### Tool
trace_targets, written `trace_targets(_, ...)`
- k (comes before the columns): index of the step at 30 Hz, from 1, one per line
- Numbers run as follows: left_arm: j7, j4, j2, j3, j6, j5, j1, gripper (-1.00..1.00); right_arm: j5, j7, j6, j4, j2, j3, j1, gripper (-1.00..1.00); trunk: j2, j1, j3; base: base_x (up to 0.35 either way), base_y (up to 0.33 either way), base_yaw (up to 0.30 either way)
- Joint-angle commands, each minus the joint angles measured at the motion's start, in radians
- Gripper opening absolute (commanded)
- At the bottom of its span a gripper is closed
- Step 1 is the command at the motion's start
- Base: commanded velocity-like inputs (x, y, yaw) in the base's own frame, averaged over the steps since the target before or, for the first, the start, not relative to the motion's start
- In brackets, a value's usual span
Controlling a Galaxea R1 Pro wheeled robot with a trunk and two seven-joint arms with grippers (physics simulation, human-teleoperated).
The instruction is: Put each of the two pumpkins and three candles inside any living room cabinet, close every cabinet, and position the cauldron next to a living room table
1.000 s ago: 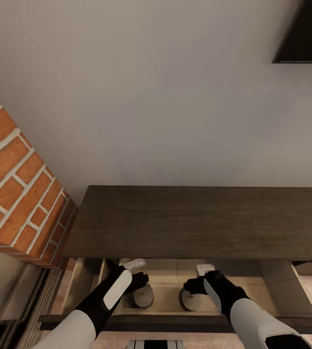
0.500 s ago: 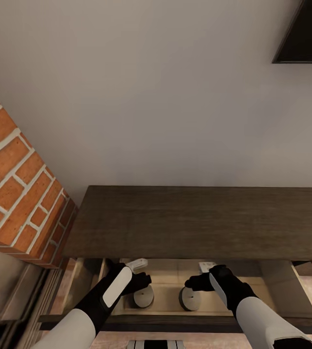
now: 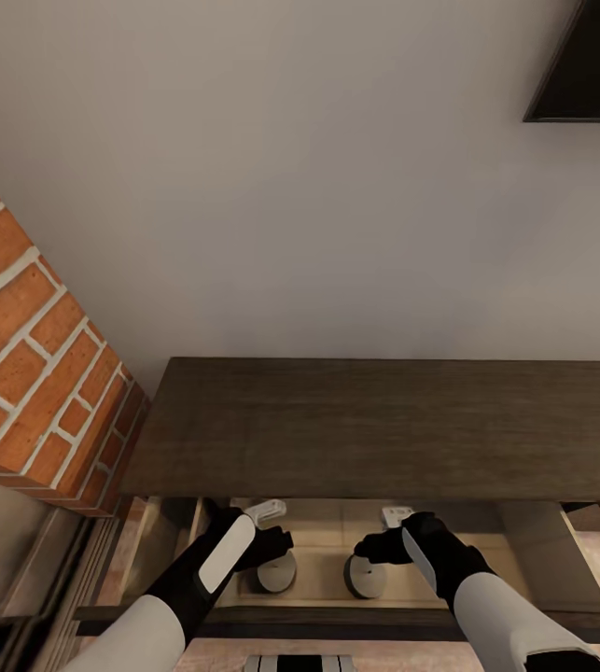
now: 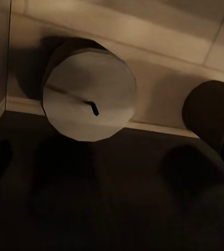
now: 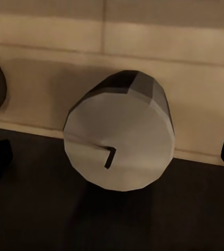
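Your two hands hang over the open drawer of the cabinet (image 3: 383, 425), which stands against the wall beside the brick column (image 3: 29, 373). The left hand (image 3: 276, 541) is just above the left candle (image 3: 276, 571) and the right hand (image 3: 367, 546) just above the right candle (image 3: 365, 577). Both candles stand upright, side by side but apart, on the drawer's pale floor. Neither hand grips its candle, and I cannot tell how wide your fingers are spread.

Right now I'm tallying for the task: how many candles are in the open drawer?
2. One candle stands below the left end effector, the other candle below the right end effector. More may hide under the cabinet top.
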Motion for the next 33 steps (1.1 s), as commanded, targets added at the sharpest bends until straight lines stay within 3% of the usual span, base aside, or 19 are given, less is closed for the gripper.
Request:
trace_targets(1, -0.001, 0.0, 0.0, 0.0, 0.0, 0.0, 0.0, 1.0, 0.0, 0.0, 0.0, 0.001, 0.0, 0.0, 0.0, 1.0, 0.0, 0.0, 0.0, 0.0, 0.0, 0.0)
trace_targets(33, -0.004, -0.002, -0.003, -0.002, -0.008, -0.002, 0.004, 1.0, 0.005, 0.001, -0.013, -0.005, 0.002, 0.002, 0.004, 1.0, 0.0, 0.0, 0.0, -0.034, 0.0, 0.0)
